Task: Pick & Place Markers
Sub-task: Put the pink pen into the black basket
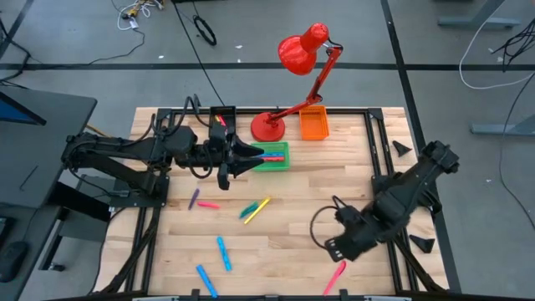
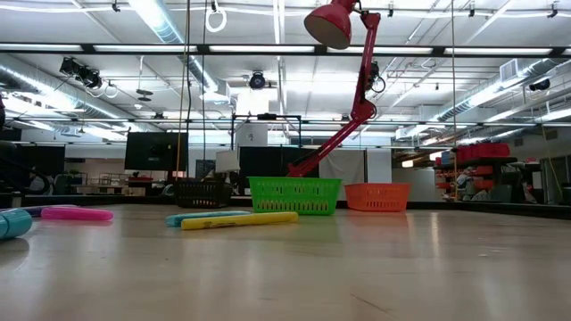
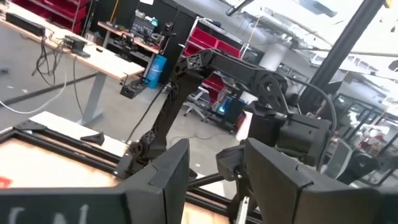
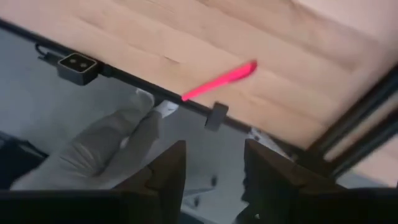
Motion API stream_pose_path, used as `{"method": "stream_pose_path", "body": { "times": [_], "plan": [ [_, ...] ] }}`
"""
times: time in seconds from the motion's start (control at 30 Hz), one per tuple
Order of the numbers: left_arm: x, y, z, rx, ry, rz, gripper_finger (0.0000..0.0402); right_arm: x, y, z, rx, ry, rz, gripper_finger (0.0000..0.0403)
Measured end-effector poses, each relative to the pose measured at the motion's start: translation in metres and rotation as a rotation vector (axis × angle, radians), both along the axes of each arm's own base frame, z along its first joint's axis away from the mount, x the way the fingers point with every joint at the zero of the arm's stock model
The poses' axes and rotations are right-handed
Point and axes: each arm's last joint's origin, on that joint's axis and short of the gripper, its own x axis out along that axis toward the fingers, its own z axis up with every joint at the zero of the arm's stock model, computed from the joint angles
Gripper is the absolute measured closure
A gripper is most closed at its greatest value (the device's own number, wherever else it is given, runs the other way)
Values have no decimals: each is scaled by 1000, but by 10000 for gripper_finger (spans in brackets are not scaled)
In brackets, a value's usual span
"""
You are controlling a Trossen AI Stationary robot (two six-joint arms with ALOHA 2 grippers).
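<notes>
while the left end effector (image 1: 255,159) hovers over the green bin (image 1: 272,156), its fingers apart and empty, the right end effector (image 1: 333,248) hangs near the desk's (image 1: 284,242) front edge with fingers apart, well above a pink marker (image 1: 335,277). other markers (image 1: 256,209) lie scattered mid-desk.

the left arm reaches in from the table's left side toward the far middle, its left gripper (image 1: 251,157) pointing right with fingers (image 3: 163,177) parted and empty. the right arm angles in from the right, its right gripper (image 1: 333,247) well above the table near the front edge, fingers (image 4: 166,171) apart and holding nothing.
</notes>
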Motion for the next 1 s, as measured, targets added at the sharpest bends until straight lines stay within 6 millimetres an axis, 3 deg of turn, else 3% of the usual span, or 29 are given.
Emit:
{"method": "stream_pose_path", "body": {
  "times": [0.47, 0.7, 1.0],
  "plan": [
    [0, 0, 0, -10, 0, 3, 239, -34, 37, 0, -39, -24, -243, 238],
    [0, 1, 0, -9, 0, 5, 239, -29, 47, -14, -89, -7, -245, 238],
    [0, 1, 0, -6, 0, 5, 239, -11, 72, -55, -175, 85, -243, 238]
  ]
}}
